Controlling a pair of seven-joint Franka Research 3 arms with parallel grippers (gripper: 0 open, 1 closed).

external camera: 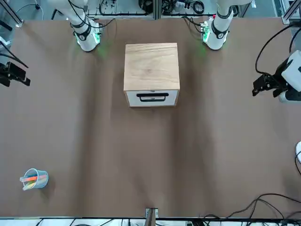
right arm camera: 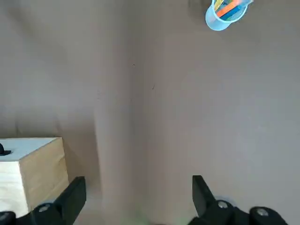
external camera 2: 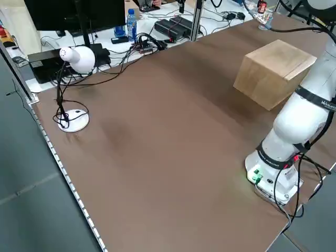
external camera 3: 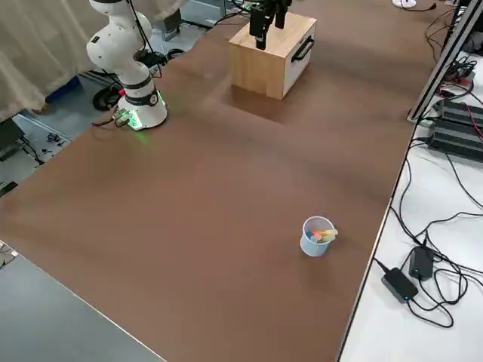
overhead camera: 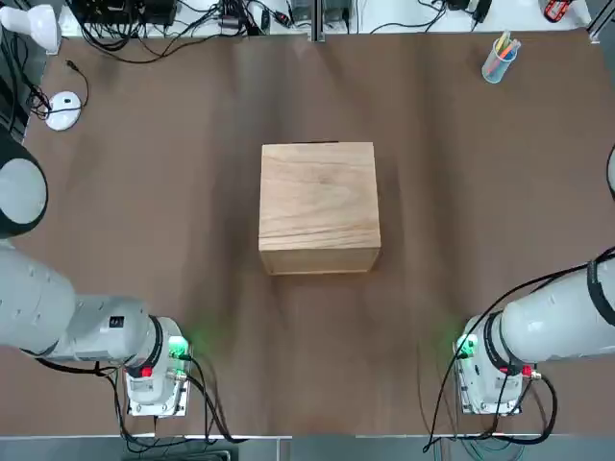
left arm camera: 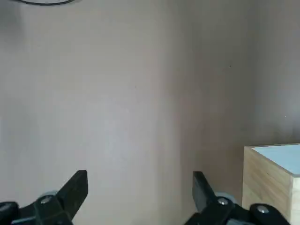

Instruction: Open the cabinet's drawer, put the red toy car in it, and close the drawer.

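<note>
The cabinet is a light wooden box in the middle of the table. Its drawer is shut, and the dark handle faces away from the arms. The red toy car is not in view in any frame. My left gripper hangs open off the cabinet's left side, well clear of it, with nothing between its fingers. My right gripper hangs open off the right side, also empty. Each wrist view catches a corner of the cabinet beside the open jaws.
A blue cup of coloured pens stands near the far right corner. A white round stand base sits at the far left edge. Cables and electronics crowd the strip beyond the table's far edge. Both arm bases sit at the near edge.
</note>
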